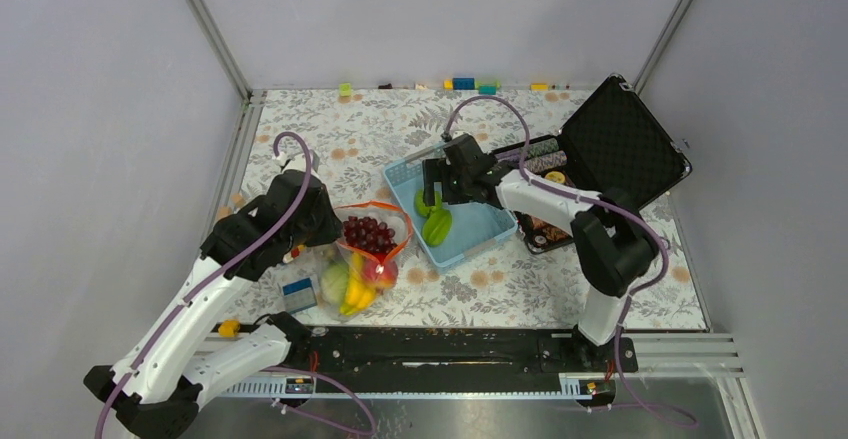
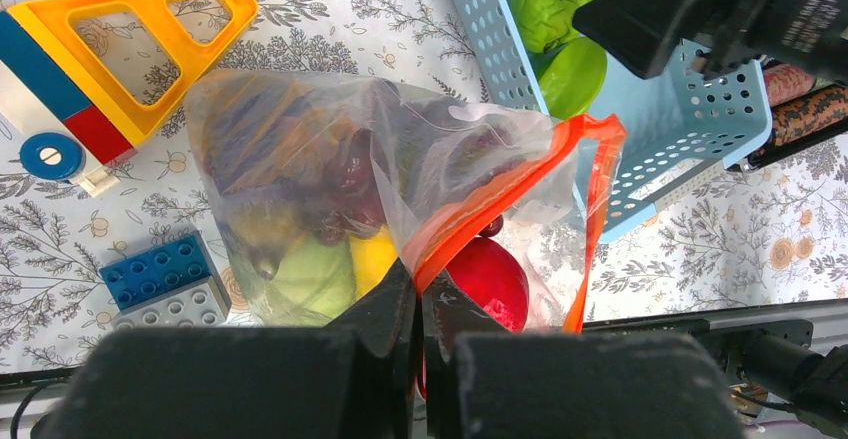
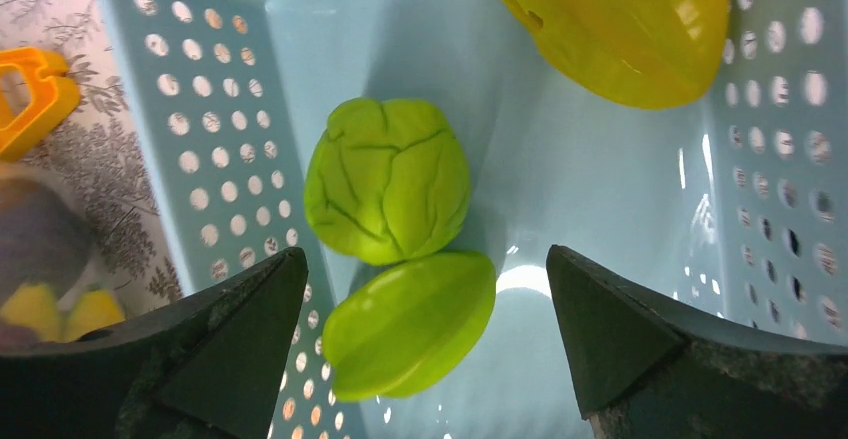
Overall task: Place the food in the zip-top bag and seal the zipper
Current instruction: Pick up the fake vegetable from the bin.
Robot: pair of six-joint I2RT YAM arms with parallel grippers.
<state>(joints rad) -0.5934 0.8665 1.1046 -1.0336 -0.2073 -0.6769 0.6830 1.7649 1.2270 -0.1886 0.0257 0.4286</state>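
The bag (image 1: 362, 259) lies on the flowered table (image 1: 560, 289), just left of the basket (image 1: 400, 174) and between the two arms. Its mouth gapes open, and the orange zipper (image 2: 500, 189) forms a loop on the side nearest the basket. Inside the bag are dark grapes (image 1: 368, 231), a red apple (image 2: 485, 279), a banana (image 1: 355, 294) and a pale green head (image 2: 305, 274).

The left gripper (image 2: 415, 309) is pinched tight on the zipper at the near end of the bag's mouth.

The right gripper (image 3: 425, 264) hangs over the basket with its fingers spread wide, holding nothing. Below it, on the basket floor, a crinkled green head (image 3: 388, 179) touches a smooth green piece (image 3: 410, 324). A larger yellow-green piece (image 3: 610, 24) lies apart from them.

A blue block (image 2: 165, 279) and a yellow toy (image 2: 130, 39) sit on the table beside the bag. An open black case (image 1: 620, 149) stands right of the basket.
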